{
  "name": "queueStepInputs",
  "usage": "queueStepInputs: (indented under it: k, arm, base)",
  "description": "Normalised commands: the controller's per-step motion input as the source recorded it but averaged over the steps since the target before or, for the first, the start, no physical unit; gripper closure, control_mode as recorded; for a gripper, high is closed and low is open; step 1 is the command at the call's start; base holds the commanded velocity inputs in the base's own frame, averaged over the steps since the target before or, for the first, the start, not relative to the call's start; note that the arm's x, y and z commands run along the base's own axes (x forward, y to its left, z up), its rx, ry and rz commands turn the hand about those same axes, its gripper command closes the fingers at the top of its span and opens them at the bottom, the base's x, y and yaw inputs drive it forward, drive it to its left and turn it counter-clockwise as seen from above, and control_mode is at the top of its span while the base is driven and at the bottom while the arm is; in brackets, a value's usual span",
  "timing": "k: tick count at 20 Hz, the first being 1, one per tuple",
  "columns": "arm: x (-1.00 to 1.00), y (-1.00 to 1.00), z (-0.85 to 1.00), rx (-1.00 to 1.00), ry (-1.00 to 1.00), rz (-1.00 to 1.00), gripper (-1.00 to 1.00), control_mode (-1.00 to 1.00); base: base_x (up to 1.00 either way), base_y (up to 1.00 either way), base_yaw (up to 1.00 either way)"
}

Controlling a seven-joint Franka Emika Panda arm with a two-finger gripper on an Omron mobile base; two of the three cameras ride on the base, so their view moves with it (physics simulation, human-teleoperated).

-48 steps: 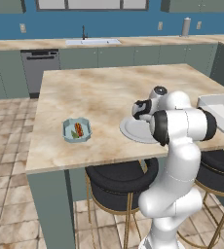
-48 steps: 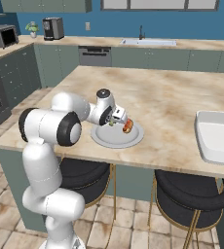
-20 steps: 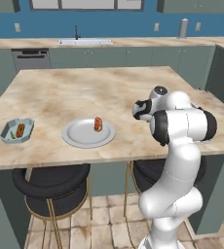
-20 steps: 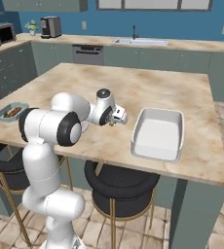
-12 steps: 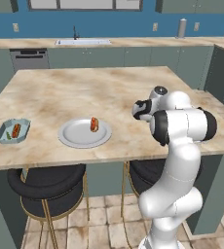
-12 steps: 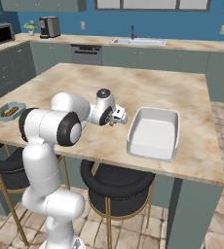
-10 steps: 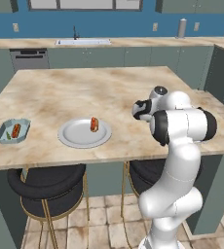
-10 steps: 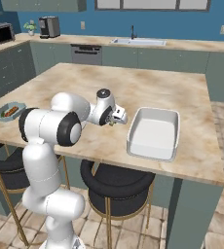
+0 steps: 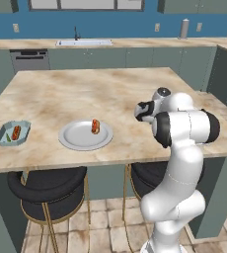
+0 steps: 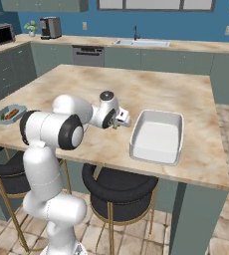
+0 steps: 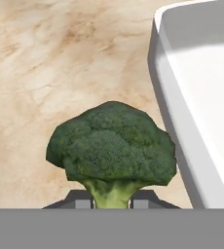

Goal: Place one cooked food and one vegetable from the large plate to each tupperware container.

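Since the earlier frames our base has driven along the island, so the whole scene has slid: the large plate (image 9: pixel 85 135) and the small teal tub (image 9: pixel 13 133) now sit further from the arm in the left base view, while the white rectangular container (image 10: pixel 157 136) has come just beside the hand in the right base view; the things themselves have not shifted on the marble counter (image 9: pixel 76 94). Our gripper (image 11: pixel 112 198) is clamped on the stalk of a broccoli floret (image 11: pixel 113 151), held above the counter right next to the white container's near wall. The teal tub already holds two pieces of food, and one cooked piece (image 9: pixel 95 126) lies on the plate. We judge we are carrying the vegetable to the second container. The next move calls for taking the floret sideways over the rim, above the empty interior, then releasing.
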Motion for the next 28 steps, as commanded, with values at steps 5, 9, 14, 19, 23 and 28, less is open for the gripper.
queueStepInputs:
  k: [5,9,14,19,23,28]
  arm:
    - [0.05,-0.37,0.23,-0.01,0.0,0.0,1.0,-1.0]
    - [0.23,-0.69,0.49,-0.02,0.0,0.0,1.0,-1.0]
    - [0.32,-0.99,0.01,0.0,0.07,-0.05,1.0,-1.0]
    - [0.27,-0.96,0.0,0.0,0.07,-0.06,1.0,-1.0]
    - [0.03,-0.64,-0.25,0.0,0.1,-0.03,1.0,-1.0]
    - [0.0,-0.47,-0.44,0.0,0.11,-0.04,1.0,-1.0]
  base:
    - [0.0,0.0,0.0]
    - [0.0,0.0,0.0]
    - [0.0,0.0,0.0]
    - [0.0,0.0,0.0]
    - [0.0,0.0,0.0]
    - [0.0,0.0,0.0]
